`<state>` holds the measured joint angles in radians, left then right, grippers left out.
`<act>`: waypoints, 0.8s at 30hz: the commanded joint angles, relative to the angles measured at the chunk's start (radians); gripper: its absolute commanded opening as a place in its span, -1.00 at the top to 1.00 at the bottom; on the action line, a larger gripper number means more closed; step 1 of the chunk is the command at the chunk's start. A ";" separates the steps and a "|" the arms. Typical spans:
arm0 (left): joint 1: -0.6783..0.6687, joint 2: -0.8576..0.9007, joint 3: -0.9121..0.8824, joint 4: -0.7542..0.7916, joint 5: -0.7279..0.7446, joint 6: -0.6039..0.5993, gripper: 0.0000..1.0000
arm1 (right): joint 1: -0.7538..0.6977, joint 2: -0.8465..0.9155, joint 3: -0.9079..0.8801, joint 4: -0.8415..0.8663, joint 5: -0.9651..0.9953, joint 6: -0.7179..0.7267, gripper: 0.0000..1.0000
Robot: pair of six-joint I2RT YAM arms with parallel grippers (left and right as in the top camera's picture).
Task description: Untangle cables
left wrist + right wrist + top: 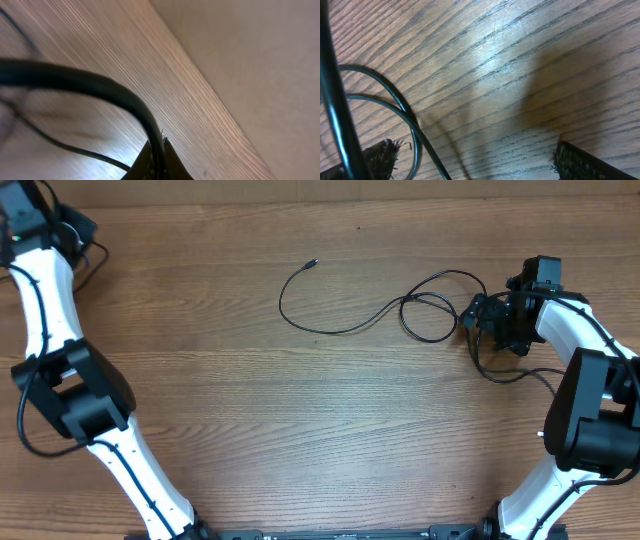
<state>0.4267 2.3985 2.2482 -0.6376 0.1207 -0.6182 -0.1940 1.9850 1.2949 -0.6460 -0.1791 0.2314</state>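
One thin black cable [340,330] lies across the middle of the table. Its small plug end [314,264] lies at the upper centre, and a loop [430,320] lies beside my right gripper [474,316]. That gripper stands open and low over the wood, and two cable strands [402,107] curve past its left finger [377,157], between the fingers [480,167]. My left gripper [80,227] is at the far left corner, shut on a black cable [115,92] that runs down between its fingertips [161,144]. Another thin cord [75,149] lies on the wood beneath.
The table's far edge [210,85] runs close beside the left gripper, with a plain wall behind it. A thin black loop [95,258] trails by the left arm. A thick black cable [335,100] crosses the left side of the right wrist view.
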 commanded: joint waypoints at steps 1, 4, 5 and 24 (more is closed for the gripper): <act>0.014 0.027 0.011 0.069 0.246 -0.092 0.92 | 0.010 0.020 -0.025 -0.006 -0.035 0.005 -1.00; 0.005 0.024 0.014 0.157 0.336 -0.084 0.92 | 0.010 0.020 -0.025 -0.006 -0.035 0.005 -1.00; -0.001 0.022 0.021 0.188 0.364 -0.080 0.92 | 0.010 0.020 -0.025 -0.006 -0.036 0.005 -1.00; -0.029 0.021 0.331 0.429 0.150 0.107 0.92 | 0.010 0.020 -0.025 -0.006 -0.035 0.005 -1.00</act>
<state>0.3466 2.4386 2.5679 -0.1799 0.4728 -0.5484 -0.1940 1.9850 1.2949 -0.6456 -0.1791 0.2310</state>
